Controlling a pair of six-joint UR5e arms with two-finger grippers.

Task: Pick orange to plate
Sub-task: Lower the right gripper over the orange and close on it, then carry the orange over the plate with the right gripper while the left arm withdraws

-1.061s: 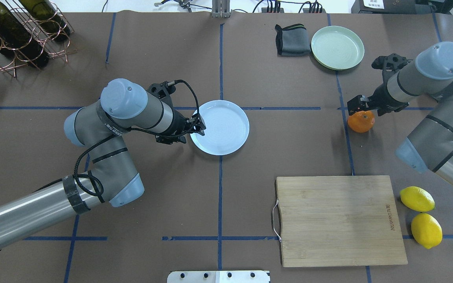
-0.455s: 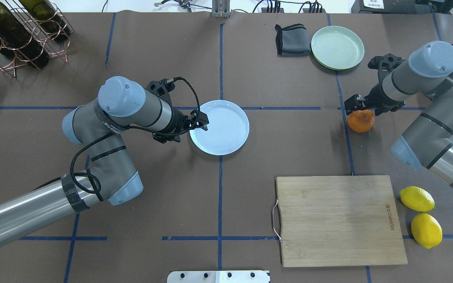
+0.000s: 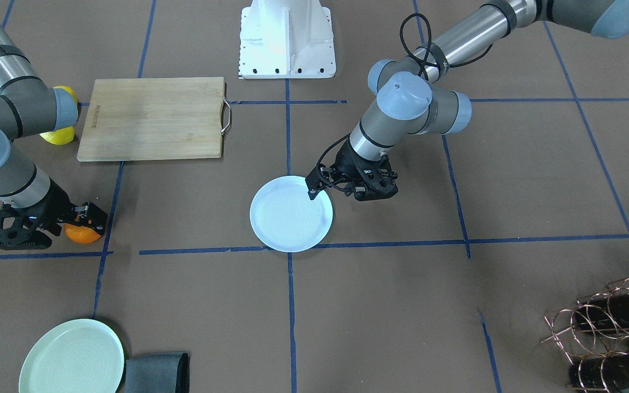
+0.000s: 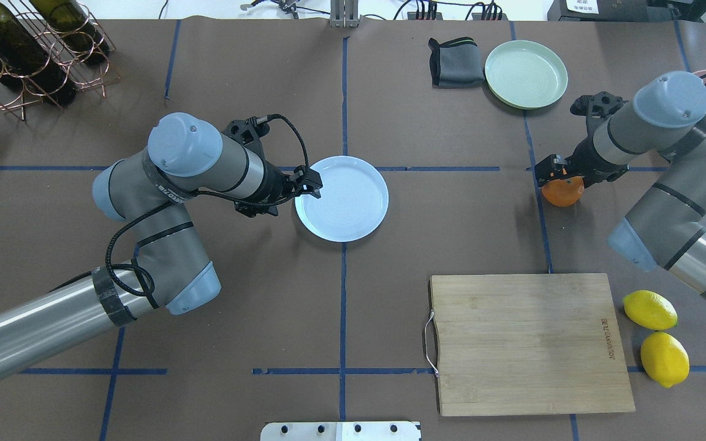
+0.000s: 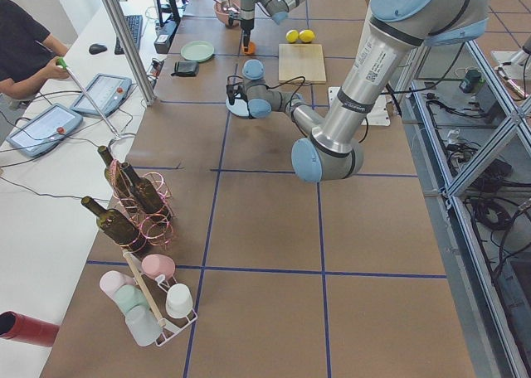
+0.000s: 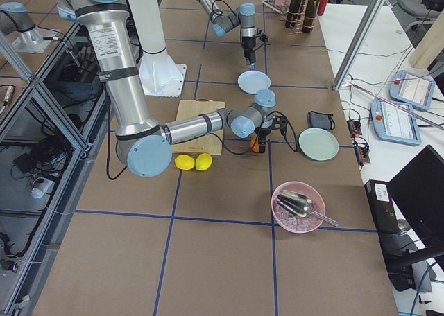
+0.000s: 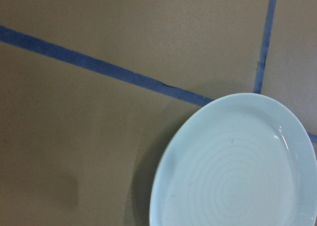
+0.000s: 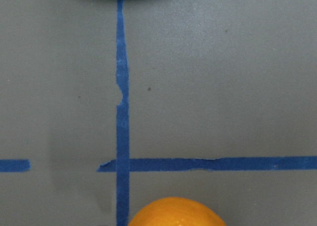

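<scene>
Progress on the task stood at the grasp, by the look of it: nothing had been carried yet. The orange (image 3: 82, 234) sat on the counter (image 4: 451, 233), well apart from the plate (image 4: 353, 211) and off to the plate's side nearer the robot's right arm. The plate itself lay bare.

The right gripper (image 3: 78, 222) was down over the orange with its fingers apart, one on either side of the fruit. Whether the pads already pressed the peel could not be told. The left gripper (image 4: 310, 185) hung at the plate's rim on the side away from the orange, holding nothing, and its fingers were apart.

What seemed left was closing on the orange, lifting it, crossing the open stretch to the plate and setting it down there.

The orange was nearly round and had no real long axis. It appeared a little flattened, with its short axis roughly upright. Its stem end was hidden under the gripper, so which way it pointed could not be told.
</scene>
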